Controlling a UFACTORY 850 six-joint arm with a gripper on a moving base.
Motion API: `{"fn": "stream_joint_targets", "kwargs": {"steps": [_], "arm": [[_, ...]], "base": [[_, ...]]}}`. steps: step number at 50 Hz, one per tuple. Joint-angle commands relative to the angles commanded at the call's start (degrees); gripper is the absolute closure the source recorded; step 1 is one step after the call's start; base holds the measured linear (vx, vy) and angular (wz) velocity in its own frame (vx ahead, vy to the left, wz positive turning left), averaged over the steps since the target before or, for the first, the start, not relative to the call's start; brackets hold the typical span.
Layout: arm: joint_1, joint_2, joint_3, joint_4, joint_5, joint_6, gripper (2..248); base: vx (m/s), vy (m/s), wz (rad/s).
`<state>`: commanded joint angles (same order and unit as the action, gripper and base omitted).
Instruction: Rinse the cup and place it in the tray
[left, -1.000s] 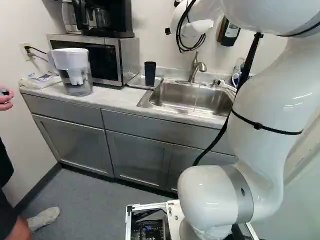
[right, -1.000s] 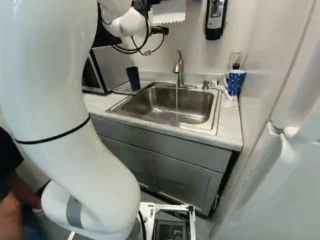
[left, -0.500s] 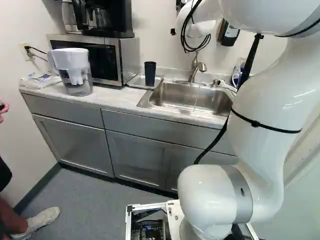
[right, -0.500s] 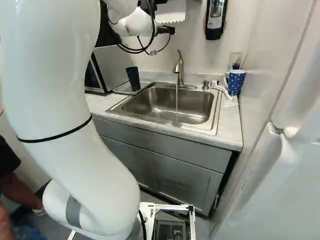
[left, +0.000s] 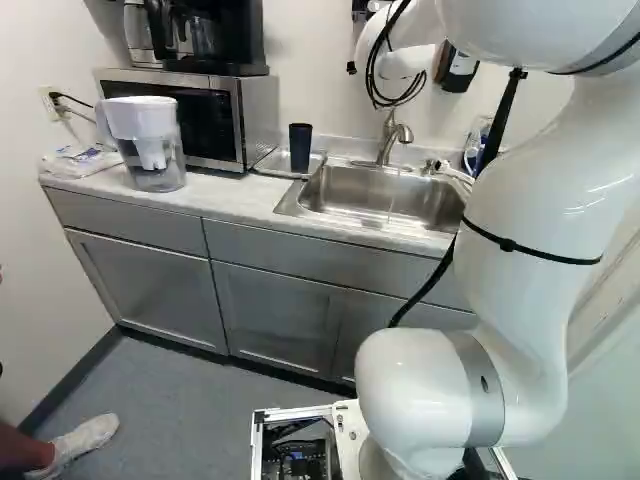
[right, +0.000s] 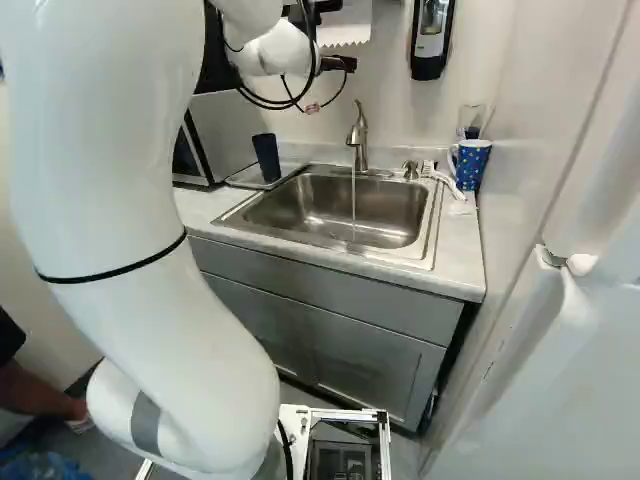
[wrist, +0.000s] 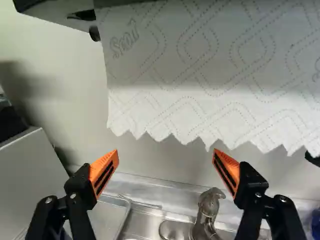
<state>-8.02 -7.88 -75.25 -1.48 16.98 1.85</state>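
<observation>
A dark tumbler (left: 300, 147) (right: 267, 157) stands upright on the metal tray (left: 266, 163) left of the sink. A blue dotted mug (right: 470, 165) is on the counter right of the sink in the right base view. Thin water runs from the faucet (right: 358, 138) into the sink (right: 330, 210). In the wrist view my gripper (wrist: 165, 156) is open and empty, its orange-padded fingers wide apart, with the faucet (wrist: 206, 215) low between them and the tray (wrist: 107, 212) near one finger. Its fingers cannot be made out in the base views.
A paper towel (wrist: 210, 65) hangs ahead of the gripper. A microwave (left: 200, 115) and water pitcher (left: 150, 145) stand left of the tray. A soap dispenser (right: 431, 40) is on the wall above the sink, and a brush (right: 445, 180) lies beside the mug.
My wrist and its looped cable have shifted to the right in both base views. The tumbler, mug and base have not moved.
</observation>
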Motion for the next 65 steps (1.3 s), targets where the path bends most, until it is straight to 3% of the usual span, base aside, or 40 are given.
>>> {"fn": "stream_joint_targets", "kwargs": {"steps": [35, 65], "arm": [[0.0, -1.3, 2.7, 0.0, 3.6, 0.0, 3], [-1.3, -5.2, 1.0, 0.0, 6.1, 0.0, 3]], "base": [[0.0, 0.0, 0.0], [0.0, 0.0, 0.0]]}}
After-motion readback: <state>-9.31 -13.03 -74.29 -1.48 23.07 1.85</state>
